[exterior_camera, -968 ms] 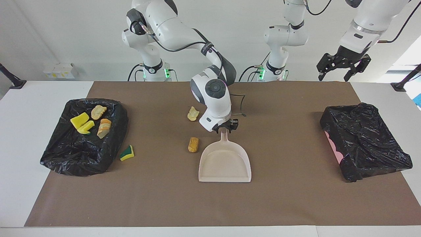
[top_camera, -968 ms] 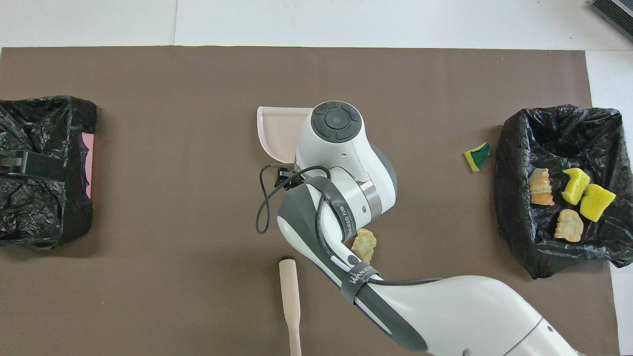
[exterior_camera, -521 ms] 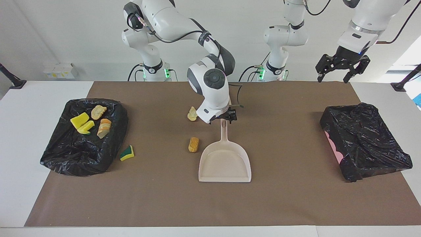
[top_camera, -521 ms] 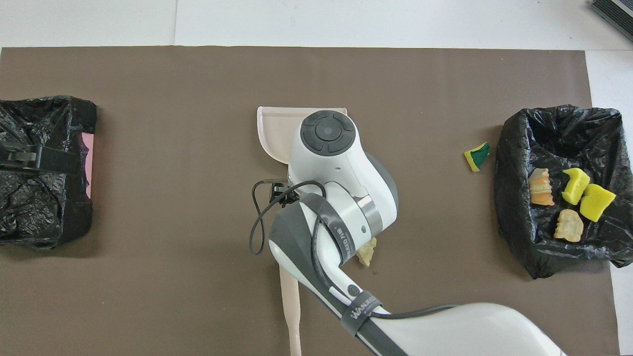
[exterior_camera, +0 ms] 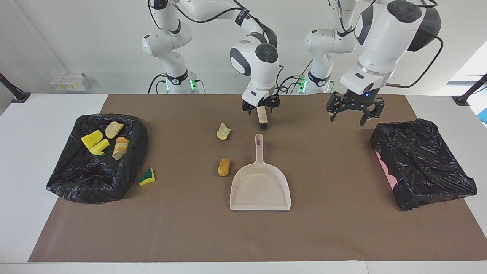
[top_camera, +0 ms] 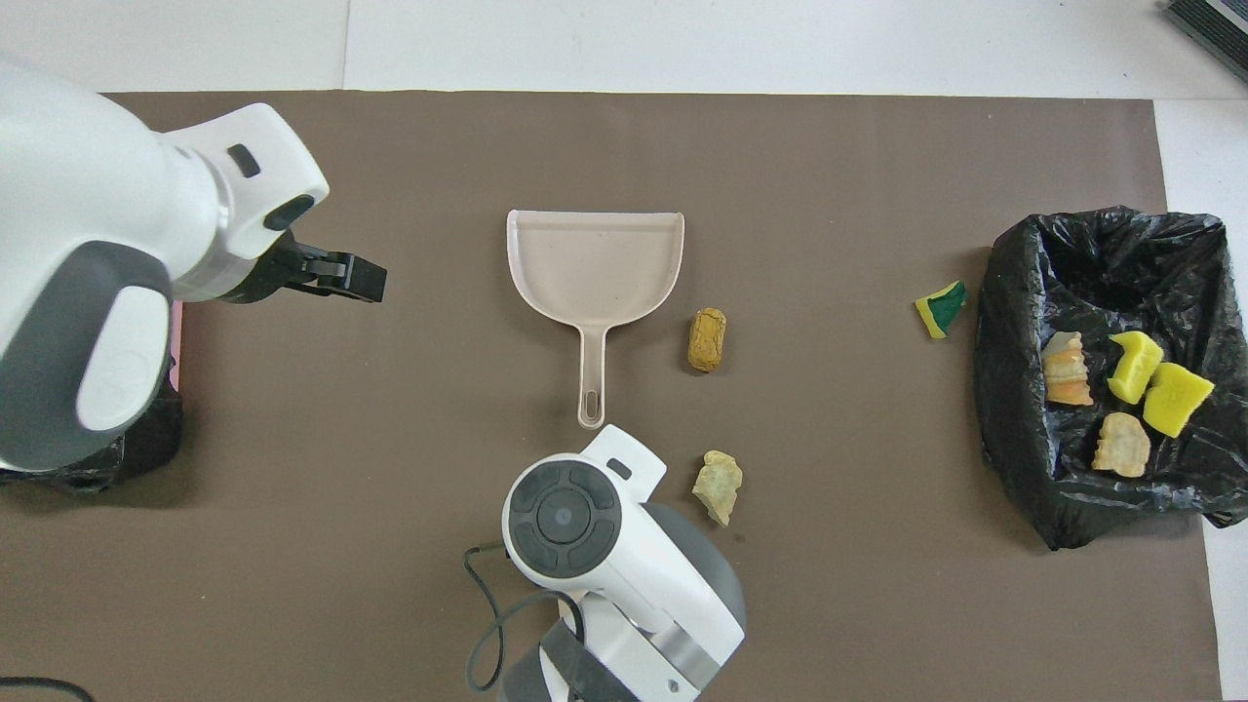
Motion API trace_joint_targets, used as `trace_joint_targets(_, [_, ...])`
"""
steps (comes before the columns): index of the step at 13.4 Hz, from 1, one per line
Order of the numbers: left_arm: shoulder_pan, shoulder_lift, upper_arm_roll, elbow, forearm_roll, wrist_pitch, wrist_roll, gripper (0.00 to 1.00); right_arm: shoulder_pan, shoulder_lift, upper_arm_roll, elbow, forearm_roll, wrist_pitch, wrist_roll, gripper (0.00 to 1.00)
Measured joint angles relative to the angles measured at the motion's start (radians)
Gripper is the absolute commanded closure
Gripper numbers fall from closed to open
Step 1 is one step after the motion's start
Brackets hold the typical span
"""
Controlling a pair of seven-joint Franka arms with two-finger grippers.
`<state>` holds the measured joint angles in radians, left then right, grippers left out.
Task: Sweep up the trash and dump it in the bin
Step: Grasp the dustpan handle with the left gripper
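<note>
Roughly half the job looks done. At the right arm's end of the table, the black-bag-lined bin (exterior_camera: 76, 182) already holds 4 pieces of trash: 2 yellow sponge blocks (exterior_camera: 92, 139), 1 pale beige lump (exterior_camera: 113, 129) and 1 orange-and-pale bun slice (exterior_camera: 120, 147).

3 pieces lie loose on the brown paper mat (exterior_camera: 342, 228). They are 1 green-and-yellow sponge wedge (exterior_camera: 147, 177) just beside that bin, 1 pale beige crumpled lump (exterior_camera: 223, 131), and 1 orange-brown oblong bun (exterior_camera: 223, 167) beside the beige plastic dustpan (exterior_camera: 260, 190). The dustpan lies empty and flat, its handle toward the robots.

The right gripper (exterior_camera: 261, 107) hangs with its jaws wide over the beige brush with a black end (exterior_camera: 262, 118). I cannot tell whether it touches the brush.

The left gripper (exterior_camera: 352, 113) is spread wide and empty over the mat, near the second black-bagged bin (exterior_camera: 422, 163), which shows no trash.

That makes 7 trash pieces, 2 bins, 1 dustpan and 1 brush. My guess is that sweeping the 3 loose pieces into the pan and tipping them out is what is left.
</note>
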<state>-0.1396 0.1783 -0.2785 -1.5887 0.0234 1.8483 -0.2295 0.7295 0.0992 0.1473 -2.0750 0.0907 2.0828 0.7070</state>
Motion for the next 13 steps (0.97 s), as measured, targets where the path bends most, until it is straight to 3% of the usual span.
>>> trace_joint_targets(3, [-0.004, 0.072, -0.115, -0.018, 0.112, 0.063, -0.189, 0.00, 0.071, -0.057, 0.000, -0.081, 0.000, 0.017, 0.039, 0.13])
trace_joint_targets(6, [-0.019, 0.139, -0.205, -0.074, 0.172, 0.161, -0.321, 0.00, 0.137, -0.064, 0.001, -0.134, 0.001, 0.036, 0.090, 0.24])
trace_joint_targets(10, [-0.026, 0.156, -0.248, -0.172, 0.173, 0.269, -0.390, 0.00, 0.161, -0.062, 0.001, -0.168, 0.025, 0.063, 0.091, 0.42])
trace_joint_targets(13, [-0.042, 0.200, -0.263, -0.201, 0.277, 0.324, -0.502, 0.00, 0.169, -0.062, 0.001, -0.168, 0.067, 0.063, 0.092, 0.45])
